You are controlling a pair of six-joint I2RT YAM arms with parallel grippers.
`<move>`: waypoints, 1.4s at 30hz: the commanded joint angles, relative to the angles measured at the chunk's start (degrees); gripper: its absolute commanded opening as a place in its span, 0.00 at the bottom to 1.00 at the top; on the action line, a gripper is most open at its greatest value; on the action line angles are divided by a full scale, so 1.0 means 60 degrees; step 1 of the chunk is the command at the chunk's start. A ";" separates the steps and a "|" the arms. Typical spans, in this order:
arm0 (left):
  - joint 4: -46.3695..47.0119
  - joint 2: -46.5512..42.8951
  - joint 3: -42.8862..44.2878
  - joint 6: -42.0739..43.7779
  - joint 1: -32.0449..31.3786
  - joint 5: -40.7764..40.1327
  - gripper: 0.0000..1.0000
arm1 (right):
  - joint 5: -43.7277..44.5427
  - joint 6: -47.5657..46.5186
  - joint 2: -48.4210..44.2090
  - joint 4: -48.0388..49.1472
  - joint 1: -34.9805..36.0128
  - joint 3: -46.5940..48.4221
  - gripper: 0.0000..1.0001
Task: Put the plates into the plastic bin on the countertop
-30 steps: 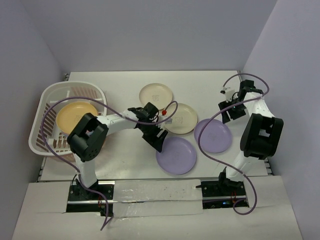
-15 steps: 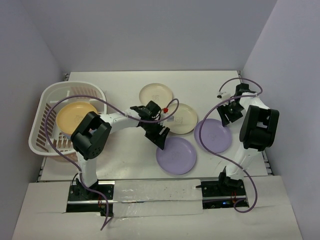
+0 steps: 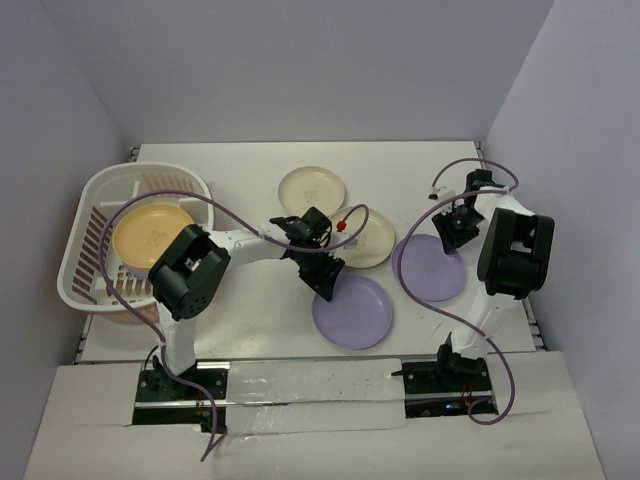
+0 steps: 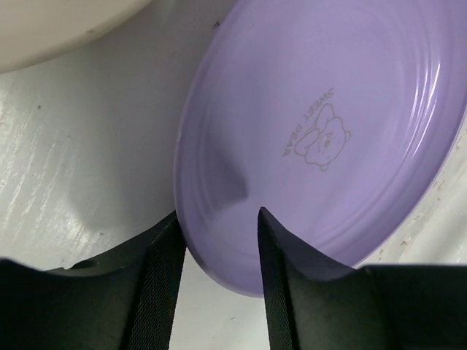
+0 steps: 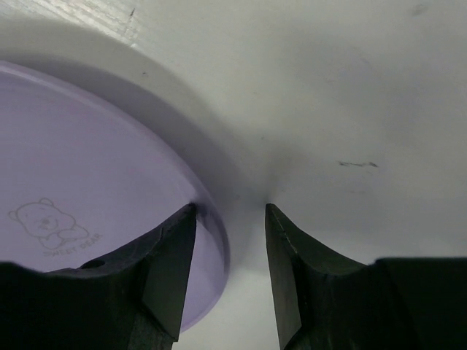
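Lilac round plastic plate (image 4: 328,109) rim sits inside our left gripper (image 4: 217,237), jaws narrowly apart, unclamped; a shallow bite risks slipping.

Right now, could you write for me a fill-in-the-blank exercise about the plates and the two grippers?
1. Outside the plastic bin, the plates on the countertop number ____.
2. The left gripper straddles the rim of a plate coloured ____.
3. The right gripper has its jaws ____ at the rim of another plate.
Missing words: four; lilac; open.
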 commanded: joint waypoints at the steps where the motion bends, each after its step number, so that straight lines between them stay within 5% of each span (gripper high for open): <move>1: 0.0057 0.0253 -0.0079 0.0116 -0.0080 -0.0343 0.44 | -0.0239 -0.0211 0.0378 -0.0020 0.0088 -0.0111 0.48; 10: -0.0247 -0.1046 -0.0273 0.0642 -0.0072 -0.0292 0.02 | -0.0347 -0.0523 0.0001 -0.0415 0.0085 -0.0376 0.02; 15: -0.0843 -0.2430 -0.0145 0.0914 0.0131 0.0043 0.00 | -0.0590 -0.0596 -0.1012 -0.0836 0.0068 -0.0482 0.00; 23: -0.2562 -0.4158 0.1276 0.1245 0.2294 0.1148 0.00 | -0.1557 -0.0312 -0.2546 -0.2210 0.0053 0.0355 0.00; 26: -0.2921 -0.4524 0.1752 0.1106 0.4206 0.1641 0.00 | -0.2322 0.0192 -0.2847 -0.2713 0.0125 0.1091 0.00; 28: -0.3367 -0.4634 0.2412 0.1163 0.6689 0.1719 0.00 | -0.2799 0.0705 -0.2968 -0.2997 0.0322 0.1732 0.00; 32: -0.4015 -0.4358 0.3847 0.1637 0.9912 0.1185 0.00 | -0.2973 0.1708 -0.3087 -0.2832 0.1089 0.2625 0.00; 36: -0.4832 -0.3383 0.4864 0.2357 1.2073 0.0450 0.00 | -0.2752 0.2818 -0.2892 -0.2439 0.2134 0.3561 0.00; 42: -0.4660 -0.2581 0.4488 0.2935 1.3185 -0.0447 0.00 | -0.2593 0.4450 -0.2063 -0.2059 0.3596 0.5363 0.00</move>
